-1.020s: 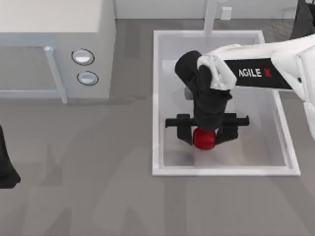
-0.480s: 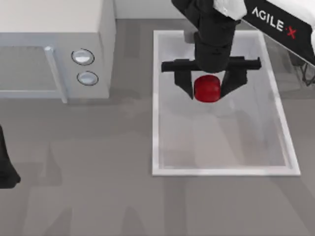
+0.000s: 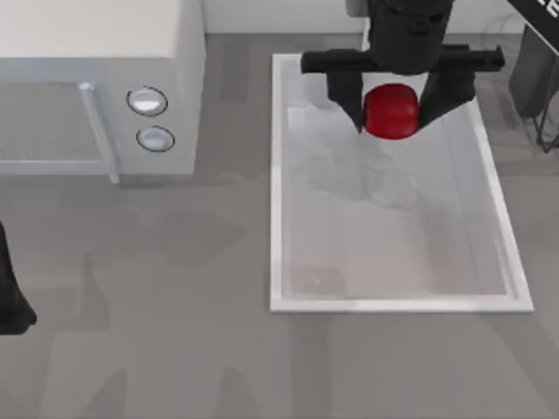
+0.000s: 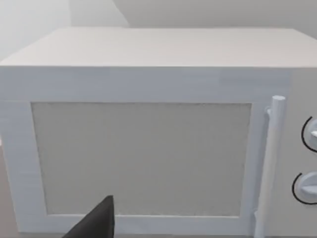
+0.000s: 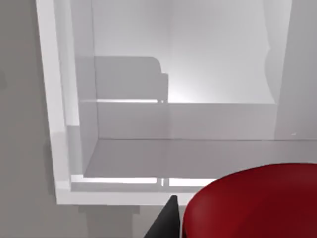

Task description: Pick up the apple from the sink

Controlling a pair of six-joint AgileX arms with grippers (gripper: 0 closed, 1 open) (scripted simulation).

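Above the far end of the sink (image 3: 278, 175), the right gripper (image 3: 392, 115) clamps the apple (image 3: 389, 111) (lifted clear, I judge); next, just keep it steady. Left arm parked.

a: what sort of place is this?

b: a rendered kitchen mock-up. a white microwave (image 3: 96, 83) with two round knobs (image 3: 147, 101) and a door handle (image 4: 270, 163) sits on a plain grey tabletop (image 3: 175, 349).

a: anything else kitchen-like?

b: a white rectangular sink (image 3: 278, 218) set into it, and a red apple (image 3: 389, 110) above the basin.
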